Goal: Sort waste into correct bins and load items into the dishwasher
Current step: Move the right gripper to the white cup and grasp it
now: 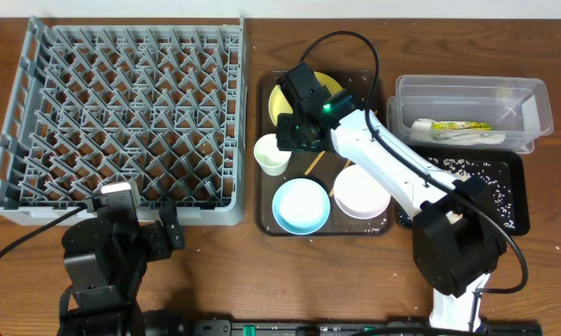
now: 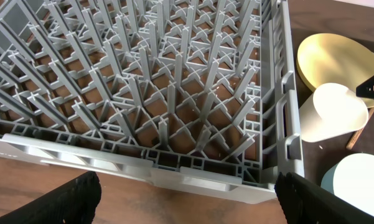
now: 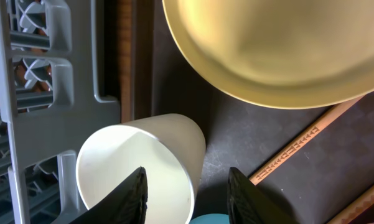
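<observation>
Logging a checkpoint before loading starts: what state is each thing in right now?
dish rack, empty
yellow plate, flat on brown tray
white cup, upright, empty
light blue bowl, upright, empty
white bowl, upright, empty
clear tub, holding wrapper and napkin
black tray, strewn with rice scraps
left tool, open, empty
right tool, open, straddling white cup's rim

I'm standing in a robotics lab staging a kitchen chore: two cabled arms are sitting at a wooden table bearing a dish rack and tableware.
</observation>
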